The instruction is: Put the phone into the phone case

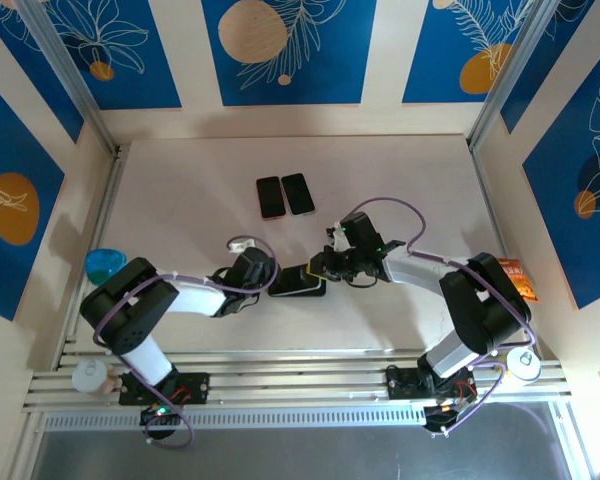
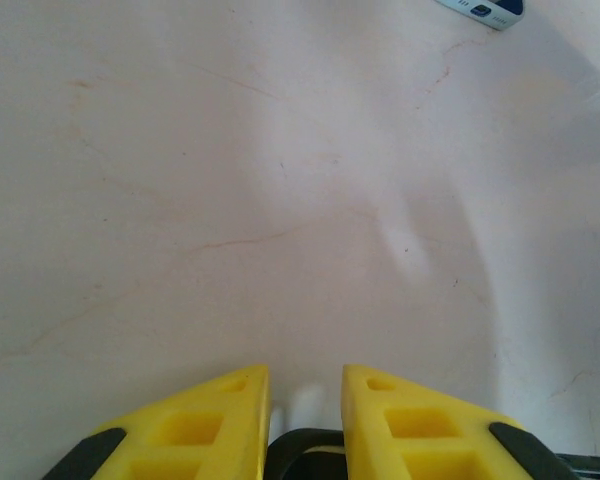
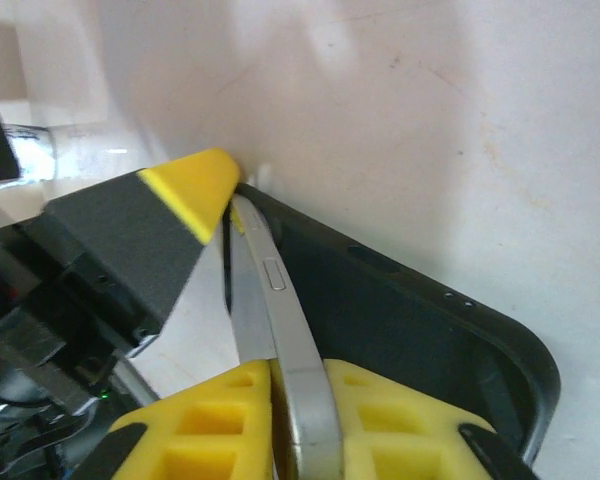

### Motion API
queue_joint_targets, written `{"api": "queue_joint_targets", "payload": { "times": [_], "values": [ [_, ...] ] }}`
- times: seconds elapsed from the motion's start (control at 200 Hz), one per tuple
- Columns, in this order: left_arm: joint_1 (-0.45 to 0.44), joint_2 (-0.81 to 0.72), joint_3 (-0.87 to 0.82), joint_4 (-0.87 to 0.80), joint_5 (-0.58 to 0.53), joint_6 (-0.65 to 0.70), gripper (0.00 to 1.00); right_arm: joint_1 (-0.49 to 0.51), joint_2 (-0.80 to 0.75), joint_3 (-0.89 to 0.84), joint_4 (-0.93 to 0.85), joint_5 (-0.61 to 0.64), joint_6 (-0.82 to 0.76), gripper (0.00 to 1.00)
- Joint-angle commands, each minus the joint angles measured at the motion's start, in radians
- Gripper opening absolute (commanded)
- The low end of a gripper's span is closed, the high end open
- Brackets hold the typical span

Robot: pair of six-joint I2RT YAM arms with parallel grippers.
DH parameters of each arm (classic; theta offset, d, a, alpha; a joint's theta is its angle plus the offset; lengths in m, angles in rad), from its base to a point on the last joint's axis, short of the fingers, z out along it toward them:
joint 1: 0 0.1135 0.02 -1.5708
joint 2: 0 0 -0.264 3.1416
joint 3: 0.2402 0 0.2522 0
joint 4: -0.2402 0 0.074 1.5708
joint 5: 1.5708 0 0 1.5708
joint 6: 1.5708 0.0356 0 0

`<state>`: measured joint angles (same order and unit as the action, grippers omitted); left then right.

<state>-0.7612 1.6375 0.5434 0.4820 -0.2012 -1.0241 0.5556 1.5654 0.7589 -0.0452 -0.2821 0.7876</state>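
SITE: robot test cell, lab-type | ENCLOSURE: aluminium posts framing printed blue wall panels on three sides | SURFACE: pale table | FIXTURES: left arm and right arm bolted to slotted rails at near edge, cabling exposed

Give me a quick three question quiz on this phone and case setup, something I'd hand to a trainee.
1. True or false: the right gripper is shut on the edge of the phone.
2. How many dark phone-shaped items lie side by side in the top view? A) one B) two C) four
3. Fill in: the phone case is ____ in colour.
Key: 1 true; 2 B; 3 black.
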Motion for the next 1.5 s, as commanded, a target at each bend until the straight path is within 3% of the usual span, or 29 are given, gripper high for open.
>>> {"api": "queue_joint_targets", "payload": {
  "times": [0.0,0.165,0.625,0.97,1.305,1.495],
  "values": [
    [-0.027,-0.037,-0.012,0.014,0.099,-0.022,0.26,0.029,0.067,-0.039,-0.158,0.128,-0.028,0.17],
    [-0.026,-0.056,-0.024,0.015,0.091,-0.023,0.26,0.029,0.069,-0.01,-0.18,0.132,-0.037,0.22],
    [-0.026,-0.076,-0.04,0.026,0.083,-0.024,0.26,0.041,0.084,0.105,-0.298,0.156,-0.046,0.58],
    [-0.027,-0.108,-0.068,0.026,0.075,-0.015,0.26,0.055,0.113,0.185,-0.38,0.159,-0.021,0.67],
    [-0.026,-0.218,-0.068,-0.181,0.018,0.059,0.27,0.063,0.122,0.215,-0.414,0.167,0.001,0.7],
    [-0.026,-0.175,-0.049,-0.215,0.048,0.081,0.3,0.067,0.139,0.224,-0.423,0.168,0.019,0.7]
  ]
}}
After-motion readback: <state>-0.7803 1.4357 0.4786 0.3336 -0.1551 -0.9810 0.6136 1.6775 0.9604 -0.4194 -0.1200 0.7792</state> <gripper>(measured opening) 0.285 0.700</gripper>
